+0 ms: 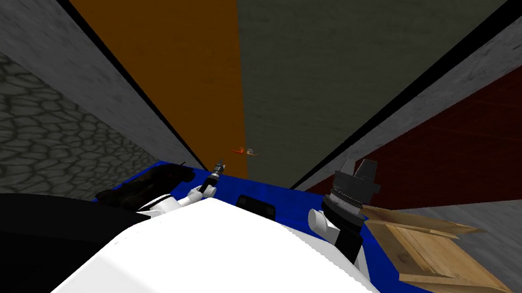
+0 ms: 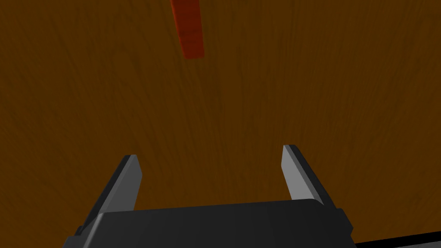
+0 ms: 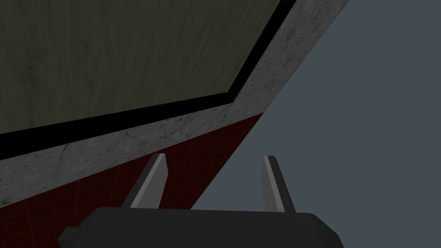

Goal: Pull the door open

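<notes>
An orange-brown door [image 1: 161,29] stands straight ahead, with a dark grey-green panel [image 1: 343,63] beside it on the right. A small red-orange handle [image 1: 246,151] sits low at the seam between them. My left gripper [image 1: 219,164] is raised in front of the door, just short of the handle and to its left. In the left wrist view the gripper [image 2: 211,172] is open and holds nothing, facing the brown door face [image 2: 280,86]. The red-orange handle bar [image 2: 187,28] lies well beyond its fingertips. My right gripper [image 1: 358,169] is held up at the right, and it [image 3: 213,176] is open and holds nothing.
A black strip and a grey frame [image 1: 62,40] edge the doorway on both sides. A stone-patterned wall [image 1: 11,123] lies to the left and a dark red wall [image 1: 500,138] to the right. A wooden crate [image 1: 430,257] rests on the blue floor [image 1: 285,193] by my right arm.
</notes>
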